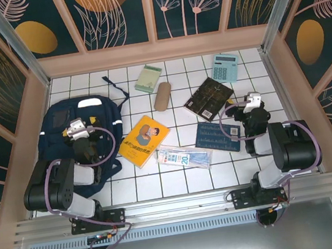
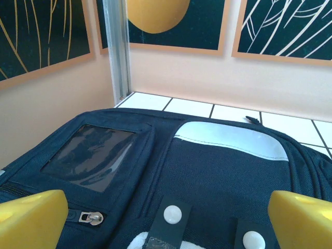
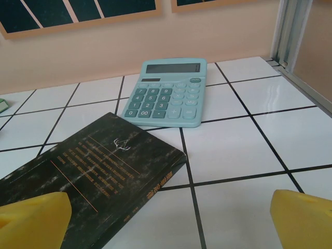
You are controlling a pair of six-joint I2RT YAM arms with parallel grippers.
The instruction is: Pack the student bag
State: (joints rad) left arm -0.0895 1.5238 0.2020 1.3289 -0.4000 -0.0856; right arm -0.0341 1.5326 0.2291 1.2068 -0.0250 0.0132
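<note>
Nearest the arm bases, on the white tiled table (image 1: 174,182): a flat clear packet (image 1: 184,157) with blue print, lying about the middle. Just beyond it to the left, a yellow book (image 1: 143,140), face up and turned at an angle. To the right, a dark blue booklet (image 1: 217,136), flat on the tiles.

At the left, the student bag (image 1: 109,135), navy, lying flat on the table. Toward its far end, a clear window pocket (image 2: 91,155) and a pale grey patch (image 2: 233,140) side by side. Possibly zipped shut, but hard to tell from these angles. Over the bag's middle, the left gripper (image 1: 79,125), yellow fingers (image 2: 31,220) spread wide with nothing between them.

At the right, the right gripper (image 1: 251,100), jaws likewise wide apart and empty, hovering by the right side of a black mottled book (image 3: 98,176) with gold lettering. Just beside that book's far corner, a teal calculator (image 3: 168,93), face up.

Farther back in the middle, a tan cylinder (image 1: 162,96) lying on its side, and just beyond it, a small green pad (image 1: 148,78) near the far wall.
</note>
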